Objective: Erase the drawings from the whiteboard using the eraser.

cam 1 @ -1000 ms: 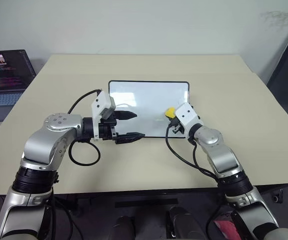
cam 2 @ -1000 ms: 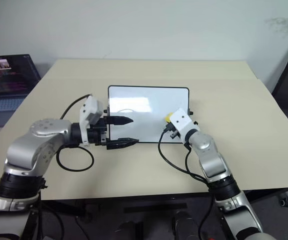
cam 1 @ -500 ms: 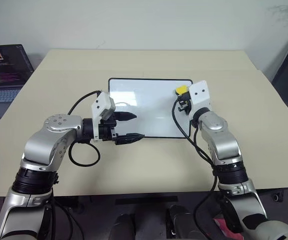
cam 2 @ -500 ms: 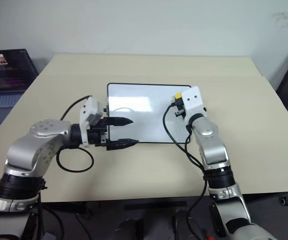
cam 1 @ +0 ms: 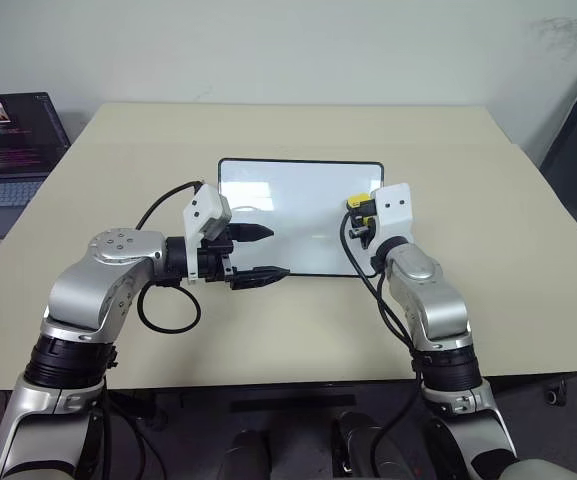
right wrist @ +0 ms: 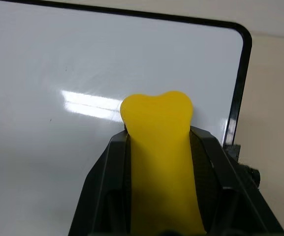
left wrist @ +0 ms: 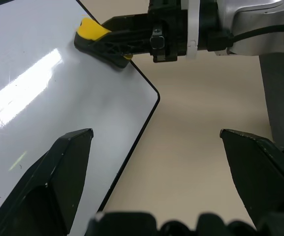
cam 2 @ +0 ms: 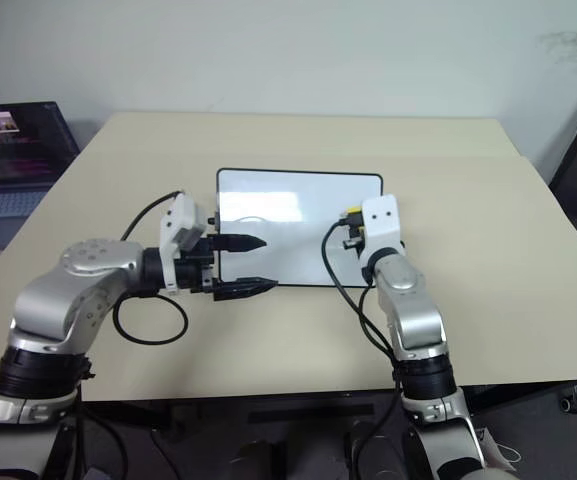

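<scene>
Presently the whiteboard [cam 1: 298, 215] lies flat on the beige bench [cam 1: 488, 260], its black frame intact and its surface glossy. The right pincer [cam 1: 359, 214] is clamped on the eraser [right wrist: 159, 147], a yellow block squeezed between both black fingers [right wrist: 107, 187], and sits over the board near its right edge. In the right wrist view the eraser's tip meets the white surface close to a rounded corner of the frame. The left pincer [cam 1: 265, 252] stands with its jaws spread wide and nothing between them, hanging over the board's left front corner, one finger above the white surface and the other above the bench. No marker drawings can be made out for certain on the board. A laptop [cam 1: 8, 150] sits lit at the far left.
</scene>
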